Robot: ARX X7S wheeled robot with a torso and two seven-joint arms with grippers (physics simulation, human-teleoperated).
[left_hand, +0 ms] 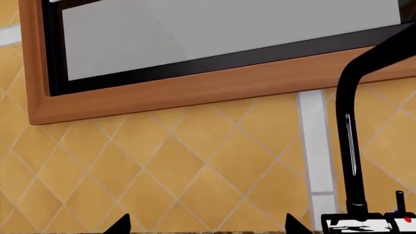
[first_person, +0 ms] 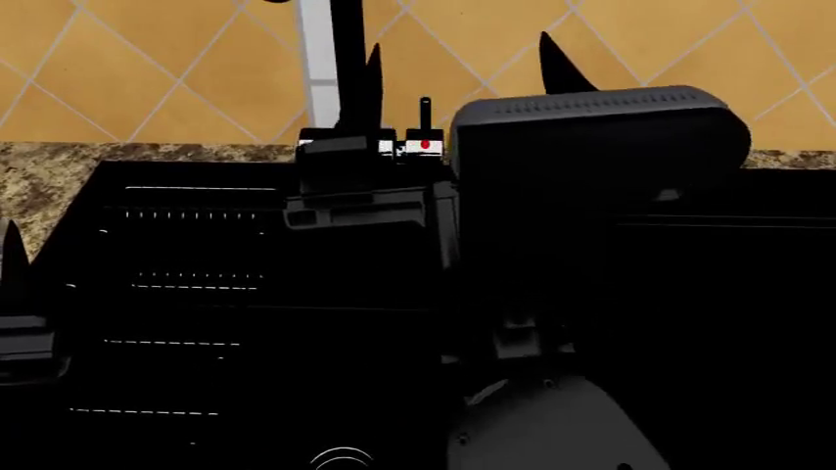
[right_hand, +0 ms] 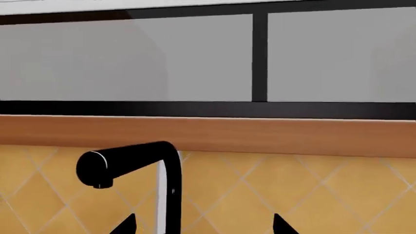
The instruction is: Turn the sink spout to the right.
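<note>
**Right arm raised at the spout, fingers apart**

I see my right gripper point(first_person: 460, 61) lifted in front of the tiled wall point(first_person: 157, 69), its two black fingertips point(first_person: 559, 61) wide apart and holding nothing. The sink spout point(first_person: 348, 59) rises from its chrome base point(first_person: 343, 145) behind the sink point(first_person: 196, 294), just beside one fingertip. My left gripper point(first_person: 14, 294) hangs low over the basin's left edge; it is open.
</note>
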